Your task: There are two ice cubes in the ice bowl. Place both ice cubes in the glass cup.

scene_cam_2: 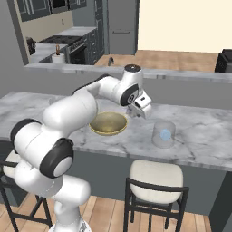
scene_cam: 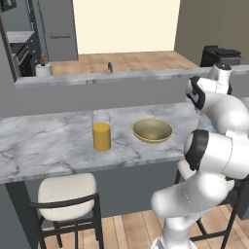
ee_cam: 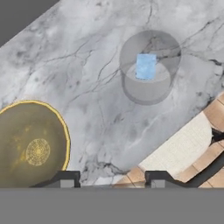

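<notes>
Claw (scene_cam_2: 141, 110) hangs above the marble counter (scene_cam: 48, 141), between the ice bowl (scene_cam_2: 108, 123) and the glass cup (scene_cam_2: 163, 134), over neither one. Its two finger tips (ee_cam: 65, 179) show at the bottom of the hand view with nothing visible between them; claw open, nothing seen in its grasp.

One ice cube (ee_cam: 145, 66), pale blue, lies inside the glass cup; it also shows through the cup wall in the right base view. I cannot spot a second cube. Bowl interior looks bare olive-gold with a patterned centre, seen from the hand view and from the left base view.

A tall glass of orange liquid (scene_cam: 101, 133) stands on the counter just beside the bowl, apart from it. Two cushioned stools (scene_cam_2: 156, 181) are tucked under the counter edge.
</notes>
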